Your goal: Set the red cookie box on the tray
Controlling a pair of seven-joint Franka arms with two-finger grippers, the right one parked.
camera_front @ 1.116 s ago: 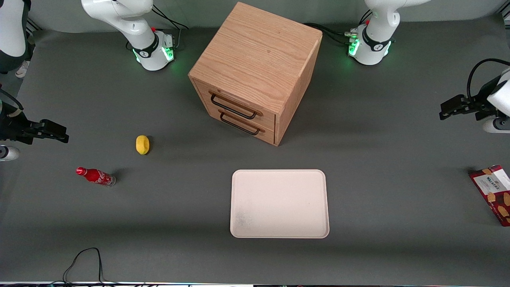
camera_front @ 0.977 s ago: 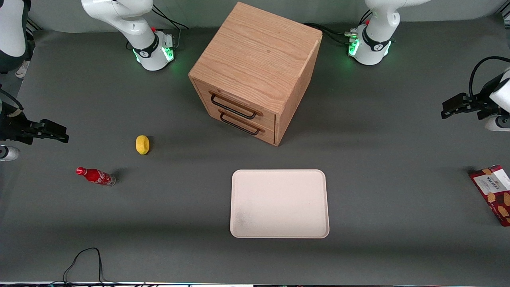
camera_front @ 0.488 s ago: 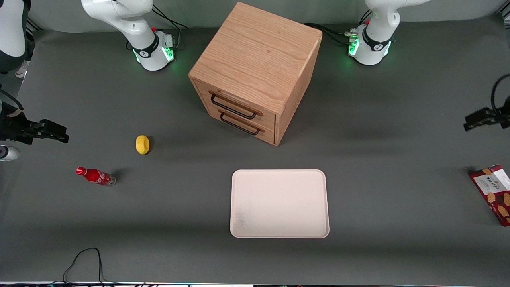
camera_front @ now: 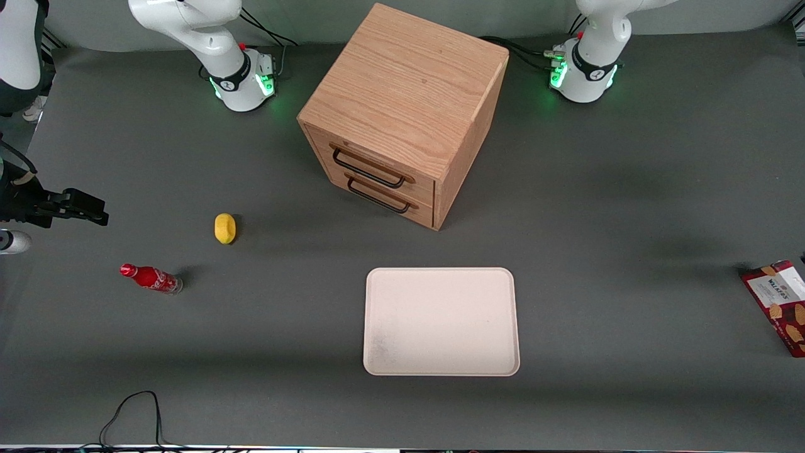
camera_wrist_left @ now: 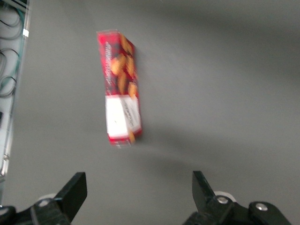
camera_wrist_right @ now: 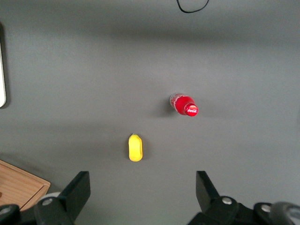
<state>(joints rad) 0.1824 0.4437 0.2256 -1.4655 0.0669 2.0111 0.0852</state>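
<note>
**Open tool above the table, box ahead of its fingers**

The tool (camera_wrist_left: 138, 192) hangs over the bare grey table (camera_wrist_left: 225, 93) with its two fingers spread wide and nothing between them; it does not show in the front view, having only the wrist camera to place it. The red cookie box (camera_wrist_left: 120, 86) lies flat on the table ahead of the fingertips, apart from them and not yet between them; its long axis points away from the tool, roughly square to the line that joins the two fingers, so a closing across the thin sides looks to be the natural grip; I judge the tool must travel forward over the box and come down before it can close.

The box is long, flat and dark red; a white label panel sits at the end nearer the tool, golden cookie pictures run along the rest; its sides are thin. In the front view it lies at the working arm's end of the table, partly cut by the edge of the view (camera_front: 780, 305); the tray (camera_front: 377, 358), pale cream with rounded corners and nothing on it, sits well apart from it at the table's middle, nearer the front camera than the wooden drawer cabinet (camera_front: 402, 94).
</note>
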